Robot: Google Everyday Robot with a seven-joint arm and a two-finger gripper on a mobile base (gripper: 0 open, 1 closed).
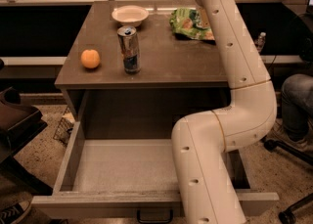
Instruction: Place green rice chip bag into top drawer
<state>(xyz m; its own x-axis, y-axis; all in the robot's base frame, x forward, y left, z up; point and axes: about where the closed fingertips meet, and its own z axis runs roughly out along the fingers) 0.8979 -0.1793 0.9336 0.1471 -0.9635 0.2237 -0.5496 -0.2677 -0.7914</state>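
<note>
The green rice chip bag (187,22) lies on the far right of the cabinet top; its right part is hidden behind my white arm (230,37). The top drawer (124,167) is pulled open below, its grey floor bare, with a dark handle (154,216) on its front. My arm rises from the front right across the drawer's right side and runs up past the bag to the top edge of the view. My gripper is low above the bag, mostly hidden behind my arm.
On the cabinet top (161,64) stand a drink can (129,49), an orange (90,58) and a white bowl (130,15). A railing runs along the back. A seated person's knee (296,100) and chair base are at the right; a shoe (14,212) is at the bottom left.
</note>
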